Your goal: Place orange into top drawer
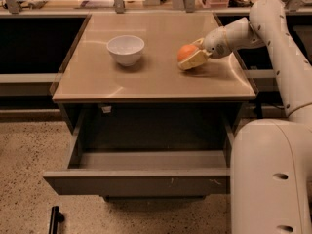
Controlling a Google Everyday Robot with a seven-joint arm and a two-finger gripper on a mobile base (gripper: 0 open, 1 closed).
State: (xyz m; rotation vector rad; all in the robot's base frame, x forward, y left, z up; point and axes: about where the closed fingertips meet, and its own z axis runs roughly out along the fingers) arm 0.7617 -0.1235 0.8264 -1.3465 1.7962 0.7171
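The orange (185, 52) sits on the right part of the tan table top (151, 77). My gripper (190, 58) reaches in from the right at the end of the white arm (273, 38), and its pale fingers (194, 61) lie around the orange, one at its front and lower side. The orange rests at table height. The top drawer (136, 182) below the table top is pulled out toward the camera; its grey front panel bears small white scuffs and its inside looks empty.
A white bowl (126, 49) stands on the left half of the table top. The robot's white base (270, 179) fills the lower right, next to the drawer's right end. A dark object (54, 218) lies on the speckled floor at lower left. Clutter lines the back edge.
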